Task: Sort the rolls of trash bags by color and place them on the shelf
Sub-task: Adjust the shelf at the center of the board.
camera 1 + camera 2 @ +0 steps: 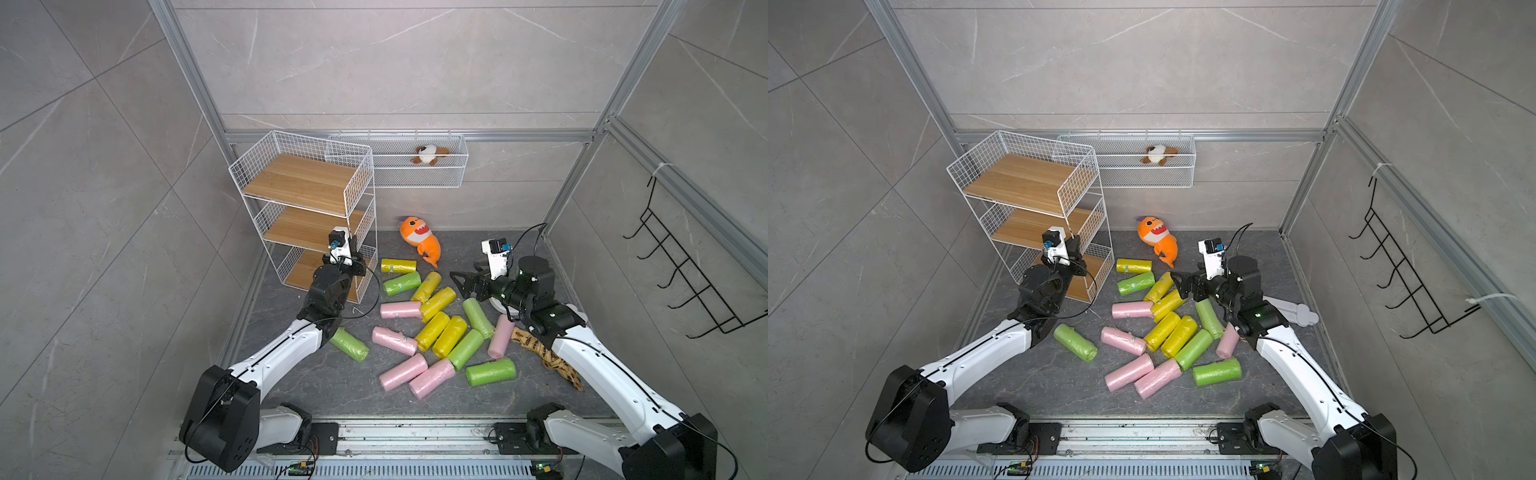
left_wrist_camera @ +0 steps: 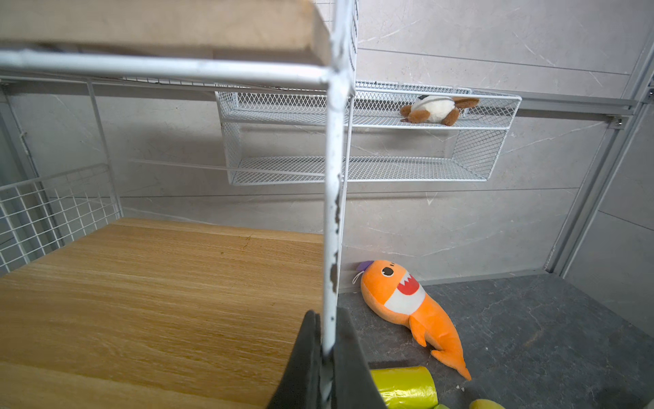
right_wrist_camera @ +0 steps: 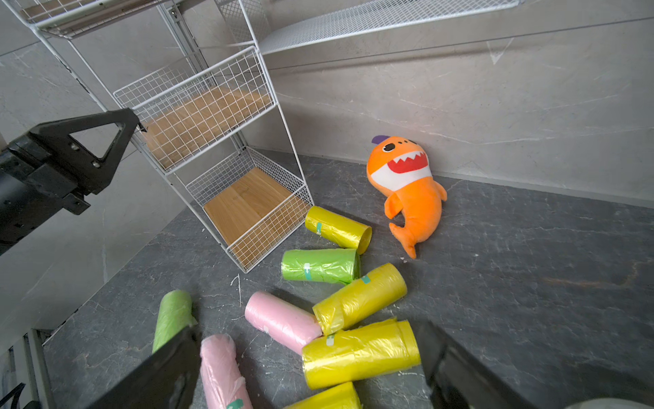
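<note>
nothing is shelved yet: all three boards of the shelf (image 1: 299, 183) show bare wood where i can see them, and the rolls of trash bags (image 1: 436, 328) lie mixed on the dark floor (image 1: 316, 374), five yellow, five green and five pink by my count, so the whole sort is left to do. my left gripper (image 2: 327, 350) is pressed together on the shelf's front corner post (image 2: 332, 212), pinching the white wire between the top and middle boards; i judge that is to steady or shift the rack. my right gripper (image 1: 460, 286) hangs spread wide above the yellow rolls (image 3: 361, 354) at the pile's 1 o'clock edge, holding nothing. from the pile, the shelf stands at 10 o'clock, the orange shark (image 1: 419, 241) at 12, a lone green roll (image 1: 349, 344) at 9. bare floor opens toward 7 o'clock. wire sides wall each tier, so i judge rolls must enter through the open front — and one yellow roll lies just beside the bottom tier's side, tight there.
</note>
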Tool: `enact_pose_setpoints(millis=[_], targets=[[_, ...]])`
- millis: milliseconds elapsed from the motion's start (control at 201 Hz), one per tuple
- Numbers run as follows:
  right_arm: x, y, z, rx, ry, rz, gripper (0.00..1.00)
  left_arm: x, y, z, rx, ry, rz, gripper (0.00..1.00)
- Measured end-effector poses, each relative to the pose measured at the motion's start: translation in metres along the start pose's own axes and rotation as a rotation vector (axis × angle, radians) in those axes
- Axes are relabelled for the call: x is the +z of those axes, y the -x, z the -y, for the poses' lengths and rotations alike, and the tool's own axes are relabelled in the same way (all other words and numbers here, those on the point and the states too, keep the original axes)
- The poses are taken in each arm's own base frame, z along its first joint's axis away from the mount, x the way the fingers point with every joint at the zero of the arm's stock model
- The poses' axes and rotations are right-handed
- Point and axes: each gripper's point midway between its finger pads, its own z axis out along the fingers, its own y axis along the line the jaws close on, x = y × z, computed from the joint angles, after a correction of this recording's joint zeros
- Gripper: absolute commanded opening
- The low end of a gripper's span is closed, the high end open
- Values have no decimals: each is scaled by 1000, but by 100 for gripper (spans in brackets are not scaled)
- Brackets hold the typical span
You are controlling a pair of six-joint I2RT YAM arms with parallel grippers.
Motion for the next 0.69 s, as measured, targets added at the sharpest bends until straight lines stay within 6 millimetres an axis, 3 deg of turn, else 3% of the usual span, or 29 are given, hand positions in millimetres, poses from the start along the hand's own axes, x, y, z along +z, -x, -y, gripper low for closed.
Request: enact_pose_setpoints(millis=[239,657,692], targets=[[1,-3,2,5,-6,-13,100,2,-1,8,-10,77,6,0],[7,-18,6,31,-20,-87,100,40,-6,20,-1,151,-15,0],[8,-20,7,35,-22,-99,100,41,-6,21,-1,153,-15,5]])
